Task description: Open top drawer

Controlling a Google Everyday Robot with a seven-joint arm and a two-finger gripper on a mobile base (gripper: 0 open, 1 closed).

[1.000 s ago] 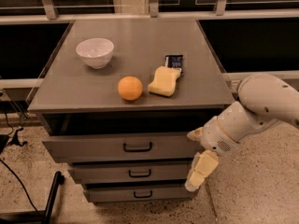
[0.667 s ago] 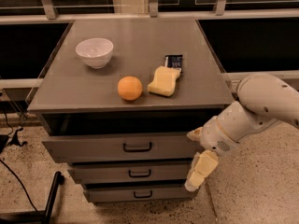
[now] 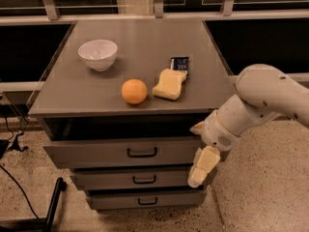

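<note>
Setting: we judge it an office or lab | Cues: speckled floor [image 3: 270, 197], grey metal counter [image 3: 145, 37], window rail [image 3: 193, 16] | Pincer [image 3: 198, 172]: low, at counter's front right.

The gripper [image 3: 197, 174], smooth cream plastic, hangs by the right end of the top drawer [image 3: 87, 152], matt grey metal. Up and left of it: a glossy white bowl [image 3: 98, 54], a matt-skinned orange [image 3: 134, 91] and a porous sponge [image 3: 169, 84] on a smooth, dull tabletop [image 3: 145, 42].

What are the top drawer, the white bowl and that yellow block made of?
The top drawer looks like matte grey painted metal, flat with a dull sheen. The bowl is glossy white, likely ceramic or plastic. The yellow block seems a foam sponge, soft-edged and matte. The gripper hangs low beside the top drawer's right end.
</note>
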